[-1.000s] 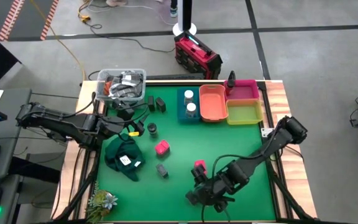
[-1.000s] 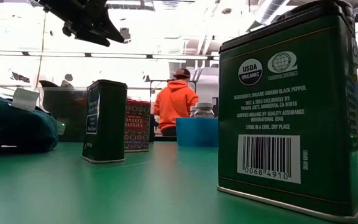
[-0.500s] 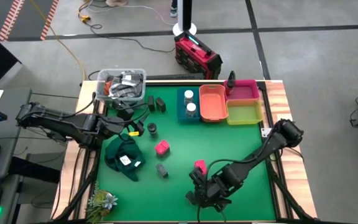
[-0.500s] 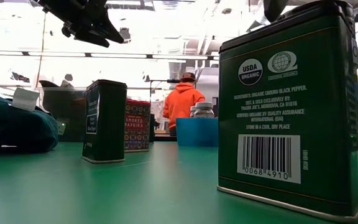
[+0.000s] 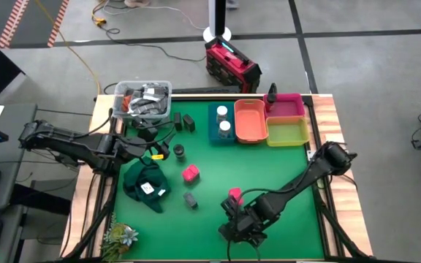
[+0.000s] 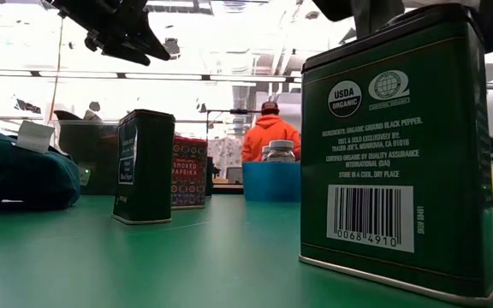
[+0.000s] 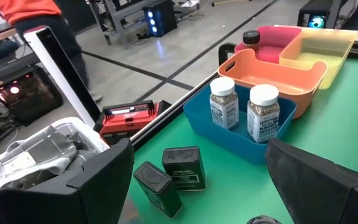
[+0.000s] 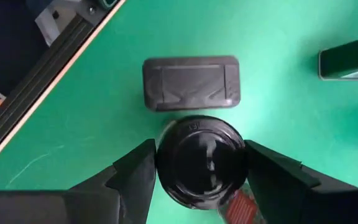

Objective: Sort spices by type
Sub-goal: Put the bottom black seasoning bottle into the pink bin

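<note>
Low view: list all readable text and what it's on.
Near green tin: "USDA ORGANIC", "INGREDIENTS: ORGANIC GROUND BLACK PEPPER", "STORE IN A COOL, DRY PLACE", barcode "0068 4910".
Red box: "SMOKED PAPRIKA".
Far green tin: label too small to read.
Cloth tag: unreadable.

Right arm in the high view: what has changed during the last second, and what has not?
The right pincer, closed on a dark round jar, moved down and now shows above the black pepper tin in the low view. The person in orange walked rightward. The left pincer, open, did not move.
</note>
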Available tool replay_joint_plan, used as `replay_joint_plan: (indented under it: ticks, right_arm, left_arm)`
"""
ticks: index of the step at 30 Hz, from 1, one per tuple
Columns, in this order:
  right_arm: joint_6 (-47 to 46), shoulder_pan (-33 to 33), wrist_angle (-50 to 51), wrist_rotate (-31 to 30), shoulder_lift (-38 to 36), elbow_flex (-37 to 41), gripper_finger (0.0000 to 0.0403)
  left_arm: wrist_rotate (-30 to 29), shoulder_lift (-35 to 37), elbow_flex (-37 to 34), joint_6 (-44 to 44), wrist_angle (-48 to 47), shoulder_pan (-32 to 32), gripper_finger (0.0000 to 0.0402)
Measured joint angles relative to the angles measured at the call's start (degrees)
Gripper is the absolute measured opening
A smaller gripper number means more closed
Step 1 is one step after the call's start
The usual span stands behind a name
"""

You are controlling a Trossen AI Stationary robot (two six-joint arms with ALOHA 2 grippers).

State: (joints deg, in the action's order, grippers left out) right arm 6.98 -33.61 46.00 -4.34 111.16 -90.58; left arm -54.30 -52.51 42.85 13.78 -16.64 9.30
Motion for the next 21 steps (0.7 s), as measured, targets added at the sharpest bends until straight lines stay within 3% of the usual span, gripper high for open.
replay_joint_plan:
  ticks: [10, 16, 21]
  right_arm:
    - [0.1, 0.7, 0.2, 0.0, 0.6, 0.0, 0.0259]
    - [0.0, 0.8, 0.6, 0.2, 0.6, 0.0, 0.0229]
    - [-0.7, 0.8, 3.2, 0.1, 0.5, -0.1, 0.0229]
  left_arm:
    - [0.0, 0.0, 0.0, 0.0, -0.1, 0.0, 0.0348]
    - [0.0, 0.0, 0.0, 0.0, -0.3, 0.0, 0.0348]
    - [0.0, 0.0, 0.0, 0.0, -0.3, 0.0, 0.0348]
